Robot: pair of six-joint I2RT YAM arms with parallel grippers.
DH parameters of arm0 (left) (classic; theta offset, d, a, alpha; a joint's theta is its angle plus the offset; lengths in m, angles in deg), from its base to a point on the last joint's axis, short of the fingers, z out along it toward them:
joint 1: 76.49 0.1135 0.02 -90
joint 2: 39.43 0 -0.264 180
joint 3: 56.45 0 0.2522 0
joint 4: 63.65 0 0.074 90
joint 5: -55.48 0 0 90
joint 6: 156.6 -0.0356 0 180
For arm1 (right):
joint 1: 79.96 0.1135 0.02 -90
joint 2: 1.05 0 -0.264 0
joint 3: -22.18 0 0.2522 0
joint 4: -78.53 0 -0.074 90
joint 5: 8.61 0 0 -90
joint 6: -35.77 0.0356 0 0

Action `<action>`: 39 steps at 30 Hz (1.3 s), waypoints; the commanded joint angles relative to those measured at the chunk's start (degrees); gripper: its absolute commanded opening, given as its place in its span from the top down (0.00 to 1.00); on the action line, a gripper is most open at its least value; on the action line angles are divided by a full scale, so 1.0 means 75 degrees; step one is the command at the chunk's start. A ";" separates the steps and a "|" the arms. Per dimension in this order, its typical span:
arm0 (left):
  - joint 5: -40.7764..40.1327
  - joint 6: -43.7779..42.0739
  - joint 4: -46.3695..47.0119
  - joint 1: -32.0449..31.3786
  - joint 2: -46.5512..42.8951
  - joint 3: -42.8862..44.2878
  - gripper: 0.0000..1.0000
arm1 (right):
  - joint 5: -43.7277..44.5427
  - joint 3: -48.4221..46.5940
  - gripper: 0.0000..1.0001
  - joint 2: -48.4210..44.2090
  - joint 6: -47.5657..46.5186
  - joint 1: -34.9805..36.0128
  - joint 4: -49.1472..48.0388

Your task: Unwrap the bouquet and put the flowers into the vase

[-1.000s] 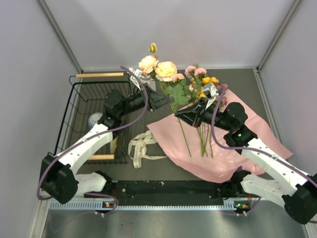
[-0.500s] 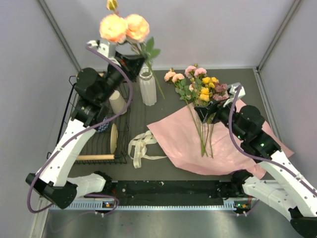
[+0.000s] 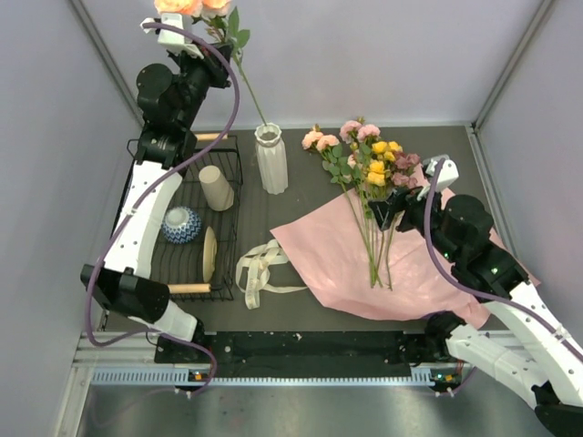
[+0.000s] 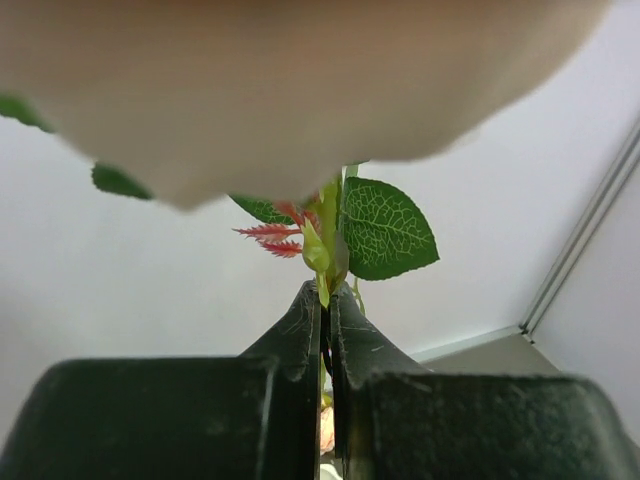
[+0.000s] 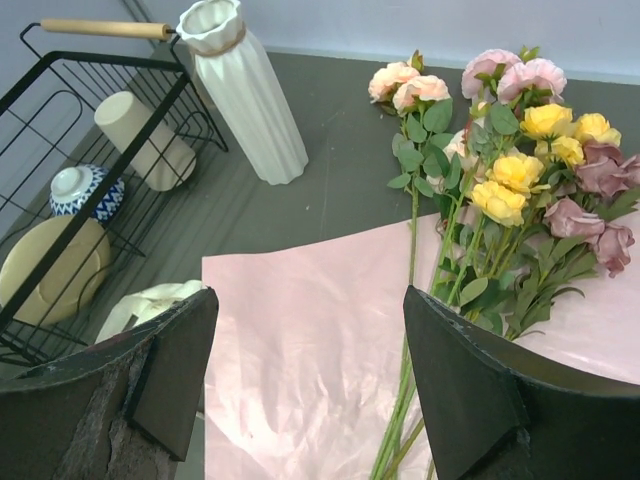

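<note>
The peach blooms [image 3: 187, 5] of the raised rose are cut off by the top edge of the overhead view. In the left wrist view they are only a pale blur across the top. The rose's thin stem [image 3: 253, 96] slants down to the mouth of the vase [image 3: 271, 159]. Whether its tip is inside the rim cannot be told. The left wrist view shows little else, as its own fingers block the lower half. In the right wrist view the plate [image 5: 48, 265] sits partly behind the wires of the basket [image 5: 95, 62].

The left gripper [image 3: 226, 55] is raised high above the basket. Its jaws are pressed together on the stem, just under a green leaf [image 4: 385, 230]. The right gripper [image 5: 308, 300] is held well above the pink paper [image 5: 300, 340]. Its jaws are spread wide and hold nothing. Some stems of the flowers [image 5: 510, 170] run close by its right finger, and it is unclear whether they touch.

These flowers lie on the paper with their heads toward the back wall. They are to the right of the vase and apart from it. The vase stands upright on the table, just right of the basket. A cream ribbon [image 3: 260, 269] lies loose at the paper's left edge. The basket holds a beige cup [image 3: 216, 188], a blue bowl [image 3: 180, 224] and the plate, which stands on edge.
</note>
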 commanded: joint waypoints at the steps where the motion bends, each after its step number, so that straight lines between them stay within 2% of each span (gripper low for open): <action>1: 0.0159 0.0136 0.0333 0.0138 0.0156 0.0184 1.00 | 0.0199 -0.0458 0.24 -0.0139 0.0035 0.0052 0.0093; 5: 0.0300 0.0159 0.0439 0.0185 0.0367 0.0019 1.00 | 0.0211 -0.0435 0.24 -0.0058 0.0070 0.0041 0.0093; 20: 0.0909 0.0651 0.1668 0.0173 0.0836 -0.1867 1.00 | 0.0012 -0.0458 0.24 0.0376 0.0199 0.0041 0.0105; 29: 0.0886 0.0651 0.1997 0.0173 0.1211 -0.2641 1.00 | -0.0093 -0.0341 0.24 0.0517 0.0305 0.0052 0.0070; 36: 0.0863 0.0792 0.1659 0.0173 0.1364 -0.2584 0.95 | -0.0129 -0.0236 0.24 0.0833 0.0398 0.0052 0.0011; 39: 0.0792 0.0804 0.1248 0.0173 0.1376 -0.2466 0.81 | -0.0024 -0.0247 0.24 0.1160 0.0445 0.0041 0.0022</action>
